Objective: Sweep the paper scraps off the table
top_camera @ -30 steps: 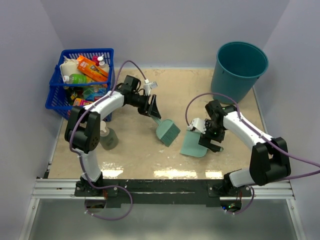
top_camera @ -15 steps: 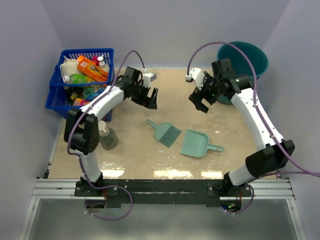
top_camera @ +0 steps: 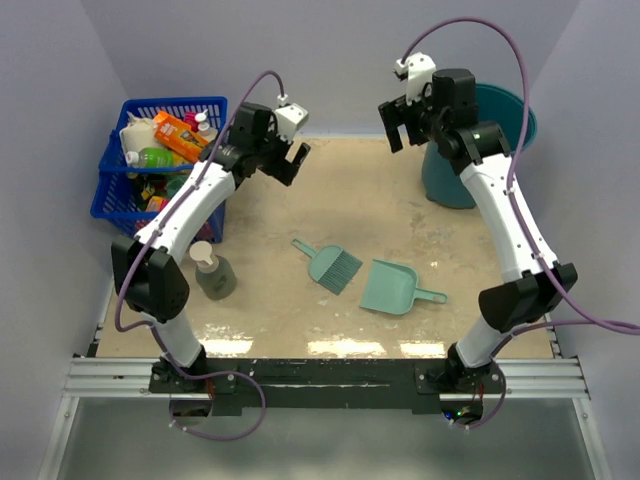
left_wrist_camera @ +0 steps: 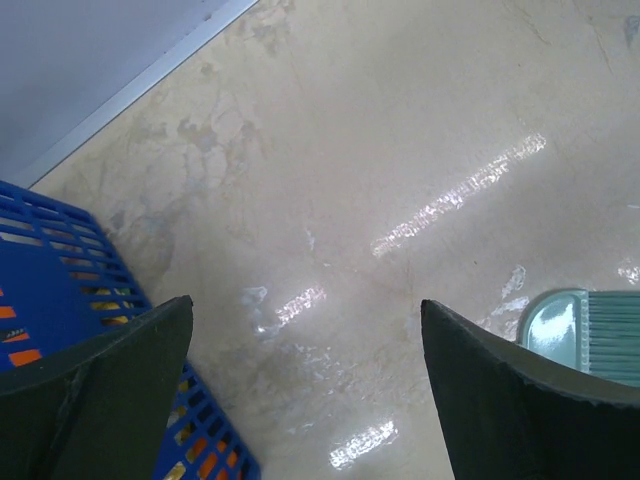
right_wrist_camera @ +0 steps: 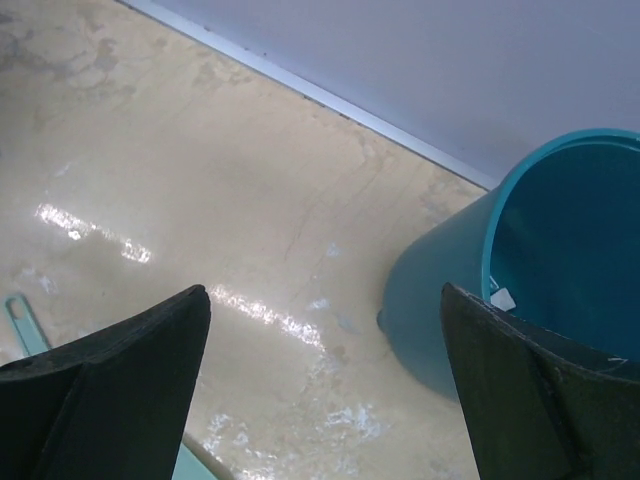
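No paper scraps show on the table (top_camera: 330, 195). One white scrap (right_wrist_camera: 503, 298) lies inside the teal bucket (right_wrist_camera: 560, 260), which stands at the back right in the top view (top_camera: 478, 140). The teal hand brush (top_camera: 333, 265) and teal dustpan (top_camera: 392, 287) lie loose mid-table; the brush's edge shows in the left wrist view (left_wrist_camera: 590, 335). My left gripper (top_camera: 288, 160) is open and empty, raised near the back left. My right gripper (top_camera: 398, 120) is open and empty, raised high beside the bucket.
A blue plastic basket (top_camera: 160, 165) full of bottles and packets stands at the back left; its corner shows in the left wrist view (left_wrist_camera: 60, 290). A small grey-green jar (top_camera: 213, 275) with a pale lid stands at the left. Walls enclose the table on three sides.
Both grippers have let go of the brush and dustpan, which now lie on the table. Both arms have risen and swung toward the back, the right one up beside the bucket.
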Controlling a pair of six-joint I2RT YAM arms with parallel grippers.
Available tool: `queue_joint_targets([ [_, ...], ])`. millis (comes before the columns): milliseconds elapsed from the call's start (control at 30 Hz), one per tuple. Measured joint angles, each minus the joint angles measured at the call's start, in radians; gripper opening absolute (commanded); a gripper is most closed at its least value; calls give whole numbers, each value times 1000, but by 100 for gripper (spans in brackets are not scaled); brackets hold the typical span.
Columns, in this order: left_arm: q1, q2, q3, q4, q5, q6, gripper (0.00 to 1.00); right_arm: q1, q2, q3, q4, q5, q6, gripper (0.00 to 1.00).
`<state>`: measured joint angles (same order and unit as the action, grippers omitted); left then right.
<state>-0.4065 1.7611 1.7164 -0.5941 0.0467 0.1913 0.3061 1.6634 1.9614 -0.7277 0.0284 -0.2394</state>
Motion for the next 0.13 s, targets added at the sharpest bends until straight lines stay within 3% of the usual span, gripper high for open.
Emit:
queue_joint_targets([
  [133, 0, -13, 2, -8, -18, 19, 100, 0, 15, 7, 20, 22, 35, 99],
])
